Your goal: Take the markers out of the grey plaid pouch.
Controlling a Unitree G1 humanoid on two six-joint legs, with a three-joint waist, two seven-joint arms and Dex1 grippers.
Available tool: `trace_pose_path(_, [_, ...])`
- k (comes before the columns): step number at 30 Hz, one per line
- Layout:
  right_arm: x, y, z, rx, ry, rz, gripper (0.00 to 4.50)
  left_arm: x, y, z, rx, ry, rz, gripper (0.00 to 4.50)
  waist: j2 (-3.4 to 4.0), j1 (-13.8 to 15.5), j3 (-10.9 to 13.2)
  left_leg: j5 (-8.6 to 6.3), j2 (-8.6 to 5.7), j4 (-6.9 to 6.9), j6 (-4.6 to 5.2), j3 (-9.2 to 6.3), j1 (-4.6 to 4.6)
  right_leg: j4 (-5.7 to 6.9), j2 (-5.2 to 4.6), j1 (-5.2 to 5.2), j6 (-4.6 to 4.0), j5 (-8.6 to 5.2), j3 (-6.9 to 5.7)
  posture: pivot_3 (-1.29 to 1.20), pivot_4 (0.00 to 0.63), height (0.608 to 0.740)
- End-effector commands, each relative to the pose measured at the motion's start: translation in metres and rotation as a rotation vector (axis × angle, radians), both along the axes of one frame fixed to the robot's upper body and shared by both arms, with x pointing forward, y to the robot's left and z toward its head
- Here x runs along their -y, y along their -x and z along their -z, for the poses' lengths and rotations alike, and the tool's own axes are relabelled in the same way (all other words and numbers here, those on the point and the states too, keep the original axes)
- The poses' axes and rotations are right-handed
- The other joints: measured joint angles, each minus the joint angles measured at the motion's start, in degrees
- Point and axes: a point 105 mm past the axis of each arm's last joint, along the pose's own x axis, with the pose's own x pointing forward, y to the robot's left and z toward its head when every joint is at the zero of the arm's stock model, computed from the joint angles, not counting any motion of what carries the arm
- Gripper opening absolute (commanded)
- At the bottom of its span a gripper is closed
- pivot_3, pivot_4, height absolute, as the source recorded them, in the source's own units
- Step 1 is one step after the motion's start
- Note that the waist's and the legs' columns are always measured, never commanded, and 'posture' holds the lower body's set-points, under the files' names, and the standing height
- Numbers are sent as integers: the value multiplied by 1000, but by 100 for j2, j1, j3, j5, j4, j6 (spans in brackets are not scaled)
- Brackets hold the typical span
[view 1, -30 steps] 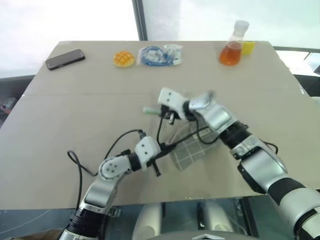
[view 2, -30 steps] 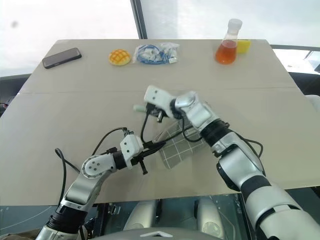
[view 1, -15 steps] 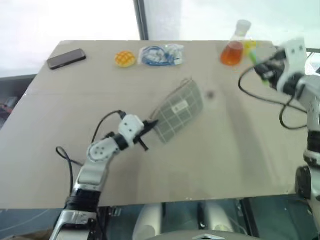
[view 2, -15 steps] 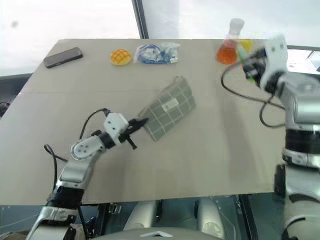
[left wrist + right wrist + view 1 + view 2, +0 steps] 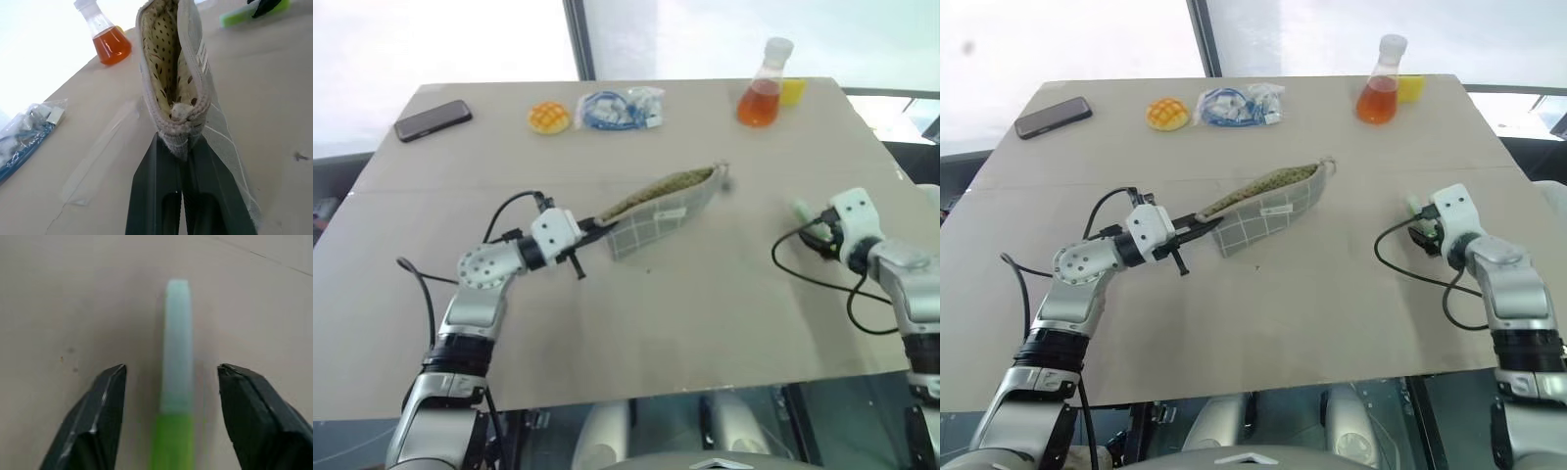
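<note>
The grey plaid pouch (image 5: 658,210) stands on its edge mid-table, mouth open and spotted lining (image 5: 164,63) showing; what is inside it is hidden. My left gripper (image 5: 588,232) is shut on the pouch's near end (image 5: 179,128). At the table's right side lies a light-green marker (image 5: 175,338), flat on the tabletop. My right gripper (image 5: 171,373) is open, one finger on each side of that marker (image 5: 798,208) and not touching it. The same marker (image 5: 247,13) is seen in the left wrist view beyond the pouch.
Along the far edge of the table (image 5: 705,313) sit a black phone (image 5: 433,119), an orange bun-shaped thing (image 5: 549,117), a clear bag with a blue cable (image 5: 619,108), a flask of orange liquid (image 5: 760,93) and a small yellow thing (image 5: 793,91).
My right gripper swung from the pouch far to the right with the green marker, sank to the table and opened, leaving the marker lying there. The left gripper raised the pouch onto its edge.
</note>
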Motion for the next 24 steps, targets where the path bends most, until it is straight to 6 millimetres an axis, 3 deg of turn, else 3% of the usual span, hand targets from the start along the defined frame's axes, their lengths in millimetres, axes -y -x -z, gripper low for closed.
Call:
trace_pose_path(1, [-27, 24, -61, 165, -16, -165, 2751, -3, 1, -5, 31, -18, 32, 0, 2, 8, 1, 0, 0, 0, 0, -1, 0, 1, 0, 0, 0, 0, -1, 0, 150, 740])
trace_pose_path(2, [-35, 31, -69, 177, -34, -199, 2751, -4, 1, -4, 30, -17, 35, 0, 2, 6, 1, -1, 0, -1, 1, -1, -1, 2, 0, -1, 0, 0, -1, 0, 150, 740])
trace_pose_path(4, [-49, 42, -84, 204, -69, -242, 2220, -5, 3, 0, 22, -26, 49, 0, -1, -17, -1, -1, 4, 0, 1, -2, 1, 2, 1, 0, 1, 0, -1, 0, 150, 740])
trace_pose_path(9, [-115, 57, -111, 243, -152, -452, 16, -3, 7, 9, 15, -36, 77, 0, -13, -38, -8, -1, 13, 10, 1, -1, 10, 3, 4, 6, -1, -1, -5, 0, 150, 740])
trace_pose_path(16, [-174, 37, -104, 203, -182, -552, 16, 3, 10, 11, 24, -39, 109, 0, -21, 1, -13, -1, 7, 16, 1, -2, 2, 5, -1, 3, -4, 0, -5, 0, 150, 740])
trace_pose_path(18, [-189, 35, -92, 166, -154, -593, 16, 4, 12, 11, 28, -34, 111, 0, -21, 3, -13, -2, 7, 14, 2, -1, 0, 5, 0, 1, -3, 1, -4, 0, 150, 740])
trace_pose_path(24, [-201, 30, -69, 97, -93, -647, 16, 8, 17, 12, 34, -25, 119, 0, -21, -12, -13, -2, 7, 10, 3, -5, 2, 13, 2, -1, -3, 1, -7, 0, 150, 740])
